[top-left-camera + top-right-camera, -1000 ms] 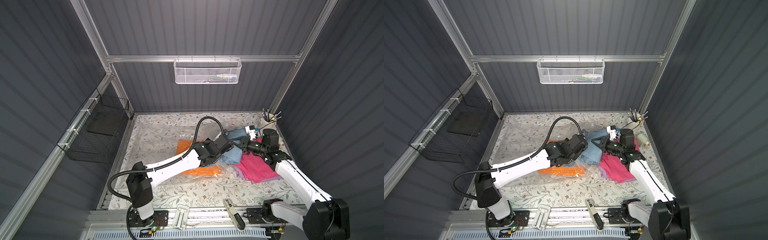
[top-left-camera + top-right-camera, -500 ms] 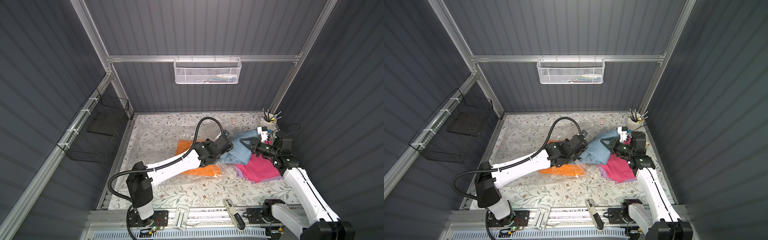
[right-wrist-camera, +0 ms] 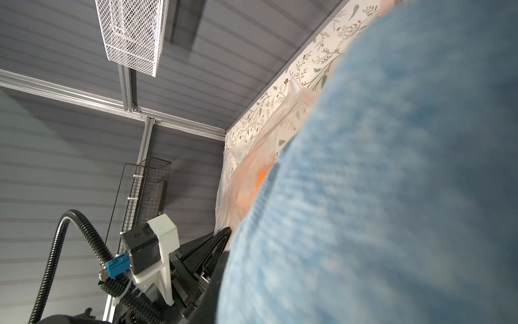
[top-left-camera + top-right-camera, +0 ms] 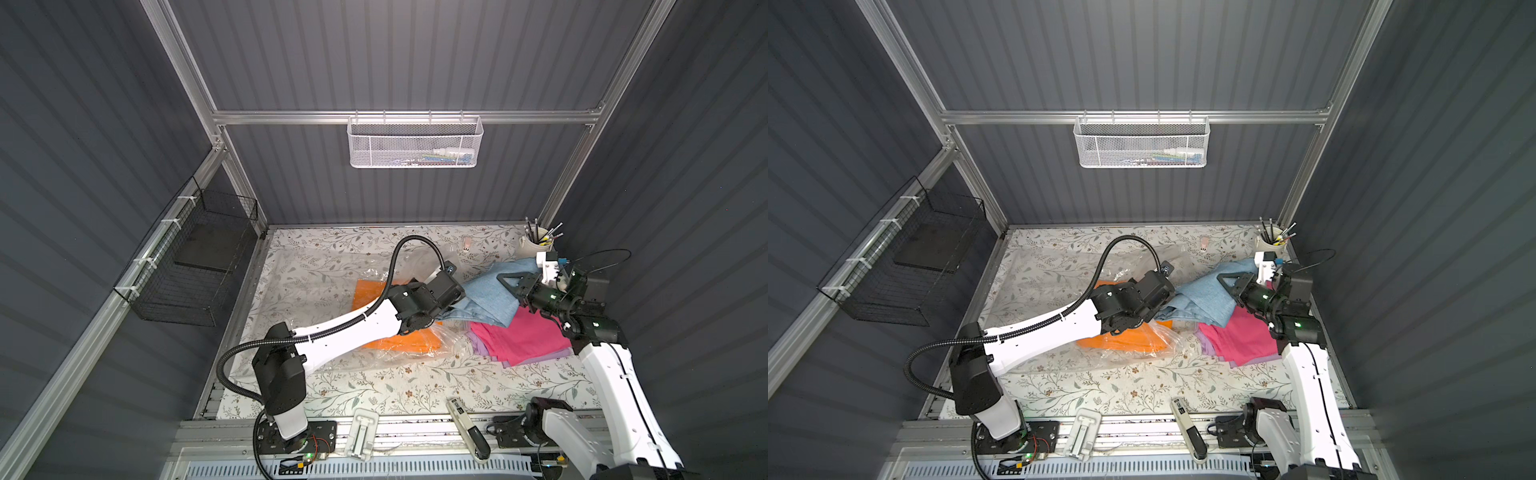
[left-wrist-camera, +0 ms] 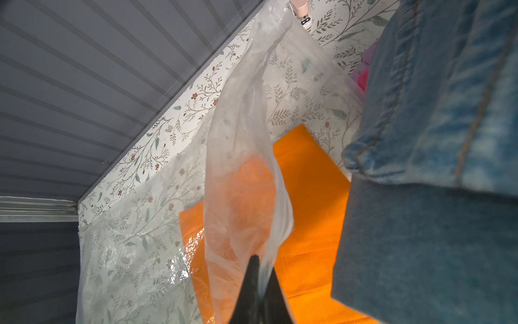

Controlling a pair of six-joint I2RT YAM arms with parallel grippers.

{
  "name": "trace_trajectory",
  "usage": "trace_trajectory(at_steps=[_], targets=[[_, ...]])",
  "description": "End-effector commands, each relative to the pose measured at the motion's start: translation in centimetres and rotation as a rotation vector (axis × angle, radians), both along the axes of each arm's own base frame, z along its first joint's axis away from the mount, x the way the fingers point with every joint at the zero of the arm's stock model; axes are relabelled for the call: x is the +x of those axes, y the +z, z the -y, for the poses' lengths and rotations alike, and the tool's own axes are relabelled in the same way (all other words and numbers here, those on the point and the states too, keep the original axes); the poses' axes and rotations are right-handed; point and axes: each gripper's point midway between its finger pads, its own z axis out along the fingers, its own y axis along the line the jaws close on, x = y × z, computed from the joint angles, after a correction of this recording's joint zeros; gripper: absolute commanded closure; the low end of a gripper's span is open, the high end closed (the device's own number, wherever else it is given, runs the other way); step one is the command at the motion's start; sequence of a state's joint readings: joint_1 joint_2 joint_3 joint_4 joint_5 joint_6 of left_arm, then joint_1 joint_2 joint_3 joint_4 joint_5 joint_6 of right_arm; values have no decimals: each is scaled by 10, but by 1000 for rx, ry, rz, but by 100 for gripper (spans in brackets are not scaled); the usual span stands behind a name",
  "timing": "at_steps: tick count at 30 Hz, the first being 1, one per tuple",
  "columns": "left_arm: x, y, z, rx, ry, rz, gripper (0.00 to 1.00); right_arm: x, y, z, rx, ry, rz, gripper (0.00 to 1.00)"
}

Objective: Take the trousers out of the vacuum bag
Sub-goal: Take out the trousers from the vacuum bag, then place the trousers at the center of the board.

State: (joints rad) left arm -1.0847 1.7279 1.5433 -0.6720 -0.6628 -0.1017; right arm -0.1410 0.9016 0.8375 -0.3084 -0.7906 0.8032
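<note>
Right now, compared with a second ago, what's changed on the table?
The right pincer, shut on the denim trousers, has pulled back to the robot's right, dragging them further out of the vacuum bag and over the pink trousers. Unchanged: the left pincer stays shut on the bag's plastic; the orange trousers remain inside.

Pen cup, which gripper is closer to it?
Right. The right gripper, shut on the denim trousers, is near the pen cup; the left gripper is mid-table, pinching the vacuum bag.
</note>
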Motion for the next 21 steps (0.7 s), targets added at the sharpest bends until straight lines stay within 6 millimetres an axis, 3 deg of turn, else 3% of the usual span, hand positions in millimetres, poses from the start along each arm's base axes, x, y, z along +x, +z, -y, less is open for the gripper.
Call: trace_trajectory(at_steps=[1,12,21], targets=[[2,-2,-8,1,27,-2,100,1,62,6,-51,-8,231,100],[4,-1,-14,-7,39,0,100,10,76,38,-162,-130,252,100],[5,-1,-20,-12,52,-1,100,19,84,66,-370,-229,250,100]])
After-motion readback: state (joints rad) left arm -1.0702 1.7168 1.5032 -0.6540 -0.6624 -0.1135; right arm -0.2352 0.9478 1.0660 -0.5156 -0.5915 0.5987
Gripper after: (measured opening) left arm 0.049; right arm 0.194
